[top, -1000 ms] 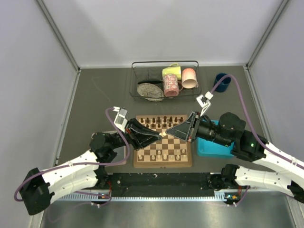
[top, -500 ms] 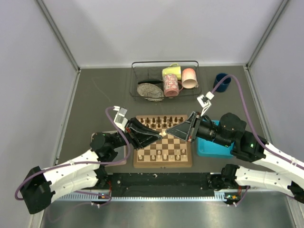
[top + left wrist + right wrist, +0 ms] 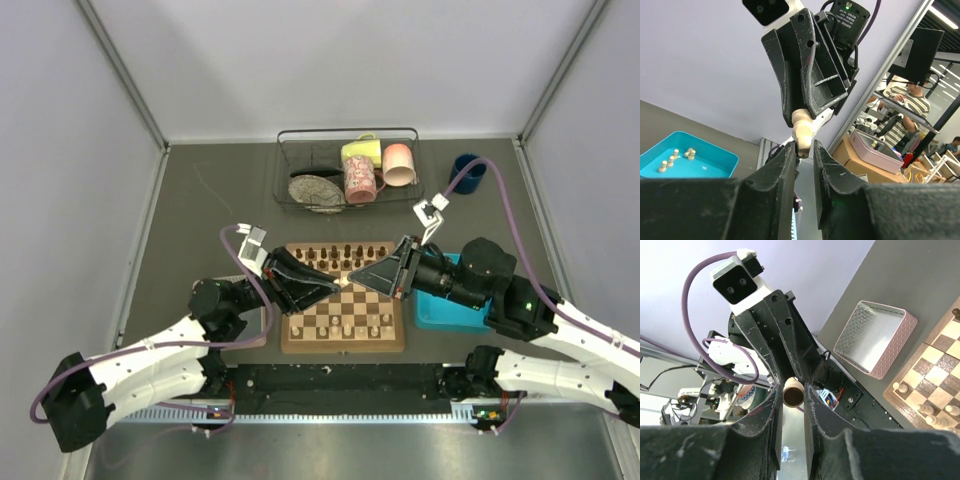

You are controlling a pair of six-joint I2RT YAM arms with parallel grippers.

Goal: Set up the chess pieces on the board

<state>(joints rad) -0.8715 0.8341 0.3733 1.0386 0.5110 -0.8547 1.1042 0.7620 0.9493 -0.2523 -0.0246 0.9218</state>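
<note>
handover condition: the pale piece (image 3: 802,131) is suspended above the centre of the board (image 3: 345,347), between the two end effectors and clear of every square. the right end effector (image 3: 793,389) is clenched on the wide end of the piece. the left end effector (image 3: 804,148) has its fingers set narrowly about the slim end; whether they actually clamp it cannot be told.

hazards:
- release by the right end effector before the left grip is firm would probably drop the piece. cause: the slim end looks tapered and offers little contact.
- a dropped piece would likely land among the dark pieces (image 3: 335,252) at 12 o'clock on the board, or the pale pieces (image 3: 932,418) at 6 o'clock, and topple them.
- pulling apart while both grip could twist the piece out of line.

orientation: the long axis lies roughly level, along the 9-to-3 o'clock line in the top view. the round base faces 3 o'clock, toward the right wrist; the head points to 9 o'clock. the piece would need turning upright before placement. loose pieces (image 3: 676,160) lie in the blue tray (image 3: 710,162), at 3 o'clock of the board.
</note>
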